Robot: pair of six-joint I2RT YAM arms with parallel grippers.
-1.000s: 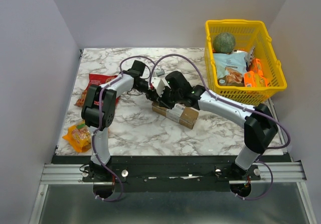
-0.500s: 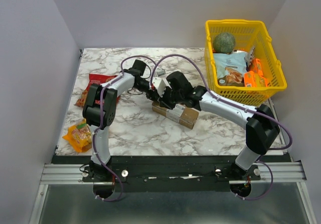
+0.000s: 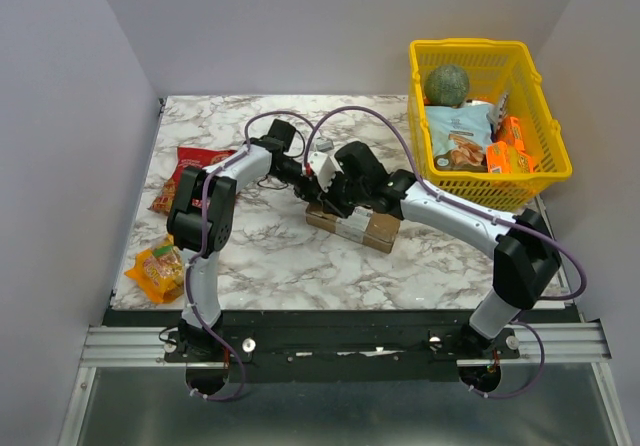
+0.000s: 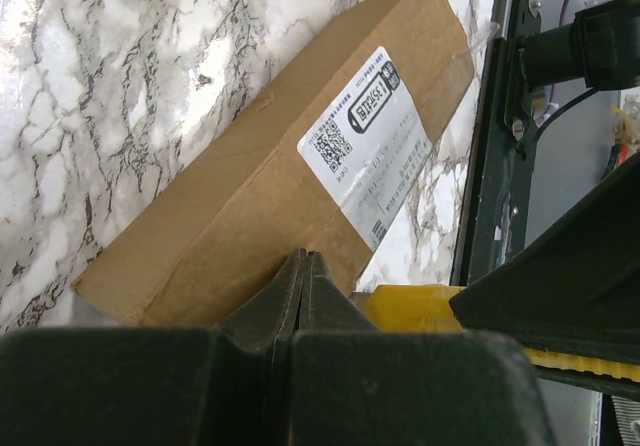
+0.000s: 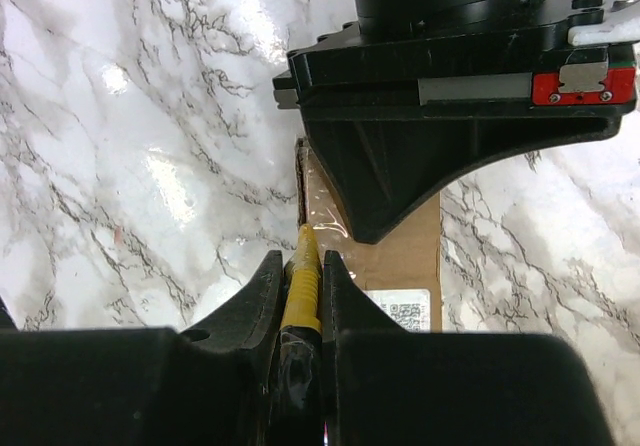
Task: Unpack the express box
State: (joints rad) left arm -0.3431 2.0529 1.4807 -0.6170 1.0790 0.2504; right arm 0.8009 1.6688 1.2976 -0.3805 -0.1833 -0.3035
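Express box [image 3: 352, 228] lies flat mid-table [image 3: 260, 256], label up. Left pincer [image 4: 303, 276] is closed, fingers together, tips at the box's top face, near one end. Right pincer [image 5: 300, 263] clamps a thin yellow tool [image 5: 305, 241]; its tip is at the box's taped end.

Print on express box [image 4: 225, 201] label [image 4: 370, 131] apparently illegible.

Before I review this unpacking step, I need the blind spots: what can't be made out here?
Right wrist view: the left claw covers most of the express box; whether the yellow tool in the right claw touches the box is unclear.
Top view: both claws hide the box's end beneath them.
Left wrist view: the label print is too small to read.
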